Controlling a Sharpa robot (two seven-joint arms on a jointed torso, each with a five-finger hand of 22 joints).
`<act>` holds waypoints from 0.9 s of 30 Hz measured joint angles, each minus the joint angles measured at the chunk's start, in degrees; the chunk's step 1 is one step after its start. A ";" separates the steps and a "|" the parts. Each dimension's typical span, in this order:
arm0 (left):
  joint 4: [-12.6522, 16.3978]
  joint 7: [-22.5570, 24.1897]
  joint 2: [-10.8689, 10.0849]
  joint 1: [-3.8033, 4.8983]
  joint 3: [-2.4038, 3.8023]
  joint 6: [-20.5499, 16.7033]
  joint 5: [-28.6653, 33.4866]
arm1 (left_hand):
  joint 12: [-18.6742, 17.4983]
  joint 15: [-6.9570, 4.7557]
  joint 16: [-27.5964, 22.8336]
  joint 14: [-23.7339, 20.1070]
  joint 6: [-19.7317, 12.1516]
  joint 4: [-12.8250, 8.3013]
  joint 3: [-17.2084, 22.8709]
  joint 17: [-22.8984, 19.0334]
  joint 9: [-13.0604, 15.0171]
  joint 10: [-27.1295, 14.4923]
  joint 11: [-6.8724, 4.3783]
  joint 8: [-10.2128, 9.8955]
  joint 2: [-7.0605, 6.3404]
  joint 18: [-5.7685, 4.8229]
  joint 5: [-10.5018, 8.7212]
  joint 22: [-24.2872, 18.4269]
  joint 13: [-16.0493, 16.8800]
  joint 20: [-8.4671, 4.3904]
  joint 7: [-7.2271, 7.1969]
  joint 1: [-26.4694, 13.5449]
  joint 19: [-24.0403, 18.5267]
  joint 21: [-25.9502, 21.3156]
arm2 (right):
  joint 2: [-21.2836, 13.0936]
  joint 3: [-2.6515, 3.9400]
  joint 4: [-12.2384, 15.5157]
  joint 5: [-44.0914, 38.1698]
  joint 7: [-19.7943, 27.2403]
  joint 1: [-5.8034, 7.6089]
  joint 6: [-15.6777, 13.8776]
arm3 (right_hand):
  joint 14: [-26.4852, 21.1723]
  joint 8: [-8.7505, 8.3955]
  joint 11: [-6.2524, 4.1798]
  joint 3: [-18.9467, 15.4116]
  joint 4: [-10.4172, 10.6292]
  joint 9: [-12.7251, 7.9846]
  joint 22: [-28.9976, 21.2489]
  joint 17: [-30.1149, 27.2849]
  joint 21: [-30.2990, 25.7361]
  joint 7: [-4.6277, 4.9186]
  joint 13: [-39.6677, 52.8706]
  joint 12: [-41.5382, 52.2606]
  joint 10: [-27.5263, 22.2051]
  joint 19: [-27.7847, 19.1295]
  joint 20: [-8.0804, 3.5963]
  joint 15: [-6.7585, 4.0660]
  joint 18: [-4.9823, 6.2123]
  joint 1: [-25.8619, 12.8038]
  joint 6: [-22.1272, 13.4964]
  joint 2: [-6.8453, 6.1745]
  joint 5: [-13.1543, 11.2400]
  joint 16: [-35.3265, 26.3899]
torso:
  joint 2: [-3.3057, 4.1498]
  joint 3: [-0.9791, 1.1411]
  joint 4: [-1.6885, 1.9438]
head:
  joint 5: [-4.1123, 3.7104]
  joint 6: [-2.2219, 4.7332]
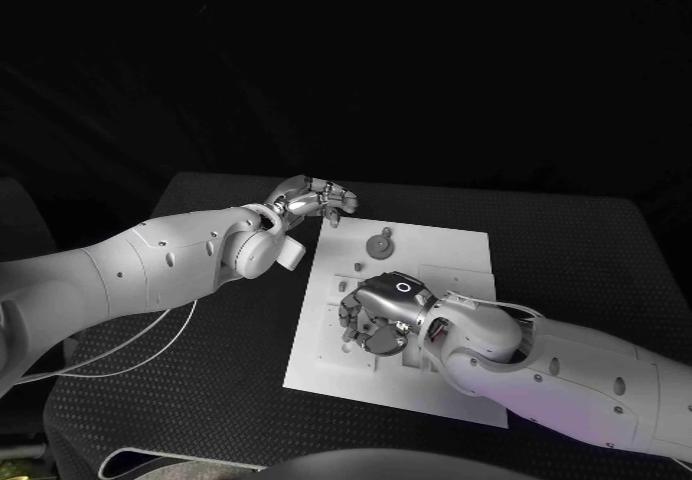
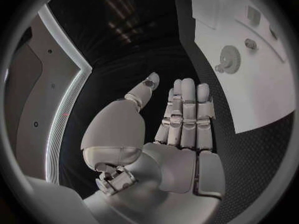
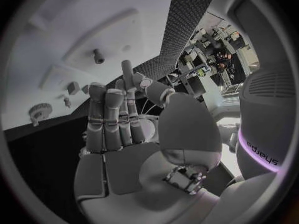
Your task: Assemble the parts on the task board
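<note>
Black table point(image 1: 577, 250) carries the task board point(image 1: 447, 250). One gear point(image 1: 379, 243) sits on the board near the left hand point(image 1: 310, 200), released. Right hand point(image 1: 382, 312) hovers mid-board, likely grasping a small part. Assembly judged largely unfinished.

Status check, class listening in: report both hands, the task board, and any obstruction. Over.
Left hand open, at the task board far corner, holding nothing. Right hand mostly closed, over board middle. Gear lying on board, untouched. No obstruction seen.

The white task board point(image 1: 433, 250) lies flat mid-desk; a grey toothed gear part point(image 1: 379, 243) lies flat toward its 11 o'clock corner, small pegs point(image 1: 343, 286) standing nearby
</note>
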 measured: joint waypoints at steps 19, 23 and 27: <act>0.25 -0.02 -0.18 0.00 0.00 0.00 0.00 | 0.00 0.00 0.00 0.00 0.00 0.00 0.00 0.05 0.00 -0.16 0.15 0.00 0.00 0.00 0.00 0.05 0.00 0.01 0.00 0.00 -0.01 0.00 | 1.22 -0.46 -1.50 -0.72 0.27 -1.06 0.04 | 0.00 -0.05 0.00 0.14 -0.17 -0.01 0.05 -0.01 0.22 0.01 0.03 -0.13 0.00 0.08 0.09 0.00 -0.01 -0.01 -0.02 -0.01 0.28 0.01 | -0.03 0.07 -0.05 | 0.31 -0.42; 0.25 -0.02 -0.18 0.00 0.00 0.01 0.00 | 0.00 0.00 0.00 0.00 0.00 0.00 0.00 0.04 0.00 -0.16 0.15 0.00 0.00 0.00 0.00 0.05 0.00 0.05 -0.01 0.00 -0.05 0.00 | 1.40 -0.51 -1.79 -0.76 0.32 -1.13 0.08 | 0.00 -0.05 0.00 0.13 -0.18 0.00 0.04 -0.01 0.21 0.07 0.04 -0.20 0.00 0.08 0.10 0.00 -0.02 -0.01 -0.08 -0.01 0.28 0.01 | -0.03 0.05 -0.06 | 0.35 -0.52; 0.25 -0.03 -0.13 0.00 0.00 0.01 0.00 | 0.00 0.00 0.00 0.00 -0.01 0.00 0.00 0.04 0.00 -0.17 0.15 0.00 0.00 0.00 0.00 0.04 0.01 0.10 -0.01 0.00 -0.09 0.00 | 1.67 -0.70 -2.34 -0.79 0.34 -1.16 0.15 | 0.00 -0.05 0.00 0.08 -0.23 0.06 0.04 0.04 0.21 0.07 0.04 0.00 0.00 0.07 0.11 0.00 -0.02 -0.01 -0.08 -0.02 0.27 0.01 | -0.03 0.03 -0.05 | 0.42 -0.60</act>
